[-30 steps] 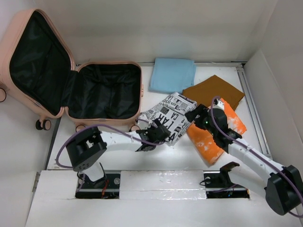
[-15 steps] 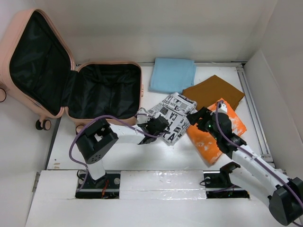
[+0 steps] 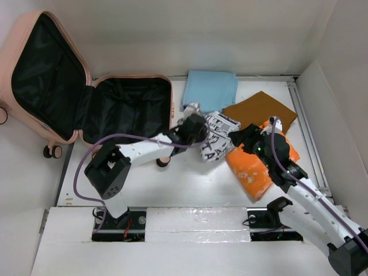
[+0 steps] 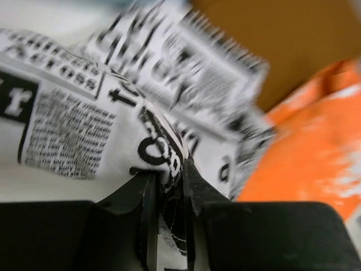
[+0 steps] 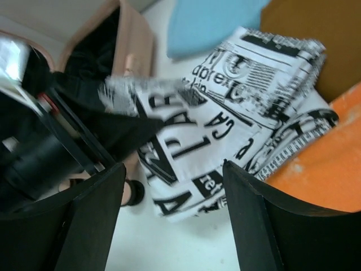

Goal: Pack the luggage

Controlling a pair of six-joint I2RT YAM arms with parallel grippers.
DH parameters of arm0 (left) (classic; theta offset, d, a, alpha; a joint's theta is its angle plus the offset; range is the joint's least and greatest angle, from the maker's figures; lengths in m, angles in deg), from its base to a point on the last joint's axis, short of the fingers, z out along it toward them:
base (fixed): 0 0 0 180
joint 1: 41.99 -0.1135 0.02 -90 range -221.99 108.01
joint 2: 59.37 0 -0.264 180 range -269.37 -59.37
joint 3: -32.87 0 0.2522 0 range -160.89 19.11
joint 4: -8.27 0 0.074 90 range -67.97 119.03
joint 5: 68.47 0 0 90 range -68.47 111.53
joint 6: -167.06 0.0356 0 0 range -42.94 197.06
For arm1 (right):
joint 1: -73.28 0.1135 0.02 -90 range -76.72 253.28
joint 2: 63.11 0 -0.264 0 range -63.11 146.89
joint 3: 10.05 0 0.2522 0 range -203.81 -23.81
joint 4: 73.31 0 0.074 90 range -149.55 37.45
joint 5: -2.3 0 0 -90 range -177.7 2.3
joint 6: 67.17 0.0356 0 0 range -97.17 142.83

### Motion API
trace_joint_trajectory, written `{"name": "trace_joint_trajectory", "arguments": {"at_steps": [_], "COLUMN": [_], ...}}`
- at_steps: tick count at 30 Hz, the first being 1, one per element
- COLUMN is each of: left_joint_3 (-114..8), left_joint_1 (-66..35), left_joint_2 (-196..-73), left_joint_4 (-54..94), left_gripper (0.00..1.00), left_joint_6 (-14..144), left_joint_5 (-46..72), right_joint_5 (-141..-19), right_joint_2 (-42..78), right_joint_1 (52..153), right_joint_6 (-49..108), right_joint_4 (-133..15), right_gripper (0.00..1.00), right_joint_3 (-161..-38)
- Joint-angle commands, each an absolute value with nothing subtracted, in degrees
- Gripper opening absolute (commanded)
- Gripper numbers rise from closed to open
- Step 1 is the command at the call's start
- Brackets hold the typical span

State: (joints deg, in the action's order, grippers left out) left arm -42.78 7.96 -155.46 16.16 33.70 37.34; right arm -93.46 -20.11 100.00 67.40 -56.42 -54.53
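Luggage (image 3: pixel 126 115) lies open at upper left of the top view, its lid cut by the frame edge. We note the left gripper (image 4: pixel 167 183) pinching the newsprint cloth (image 4: pixel 79 118); that view is motion-blurred. Right gripper (image 5: pixel 172 166) is spread wide over the cloth. Its arm partly hides the orange cloth (image 3: pixel 253 172).

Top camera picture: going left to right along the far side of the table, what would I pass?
suitcase → blue cloth → brown cloth
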Motion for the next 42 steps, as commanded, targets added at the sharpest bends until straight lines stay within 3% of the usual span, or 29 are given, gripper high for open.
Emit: {"name": "trace_joint_trajectory", "arguments": {"at_steps": [1,3,10,13,16,25,29,33,35,40,42], "left_joint_3": [-60.4,-70.9,-95.4,-99.6,-96.6,-70.0,-57.7,-54.7,-58.0,-60.7,-59.1], "left_joint_1": [5.5,3.1,-8.2,-14.6,-22.1,-45.8,-51.6,-51.7,-51.7,-51.7,-51.7], "left_joint_2": [-156.0,-159.5,-165.6,-166.2,-163.2,-151.5,-148.5,-150.9,-154.0,-156.2,-153.3], "left_joint_4": [20.6,33.5,48.4,52.1,48.9,33.8,25.3,24.6,28.1,35.5,35.5], "left_gripper": [0.0,0.0,0.0,0.0,0.0,0.0,0.0,0.0,0.09,0.56,0.7], "left_joint_6": [53.6,60.1,72.0,73.6,72.1,62.3,56.4,55.9,55.9,50.9,49.6], "left_joint_5": [28.0,25.2,17.2,17.2,16.5,11.4,12.2,19.0,21.5,28.3,30.7], "right_joint_5": [-96.3,-96.3,-92.7,-90.9,-90.3,-89.1,-88.6,-88.6,-88.6,-88.6,-88.0], "right_joint_2": [-21.9,-22.4,-19.7,-19.2,-19.2,-19.9,-20.4,-21.0,-21.6,-22.2,-22.2], "right_joint_1": [100.4,100.4,100.4,100.4,100.4,100.4,100.4,100.4,100.4,100.4,100.4], "right_joint_6": [65.4,65.4,64.8,64.8,64.8,64.3,64.3,64.3,64.3,64.3,64.3], "right_joint_4": [-55.5,-55.5,-57.3,-57.9,-58.6,-59.1,-59.1,-59.1,-59.1,-59.1,-59.1], "right_gripper": [0.75,0.75,0.75,0.76,0.76,0.76,0.76,0.76,0.76,0.81,0.83], "right_joint_3": [-59.7,-61.1,-61.6,-61.6,-60.4,-57.6,-56.3,-55.0,-55.0,-53.9,-53.9]}}
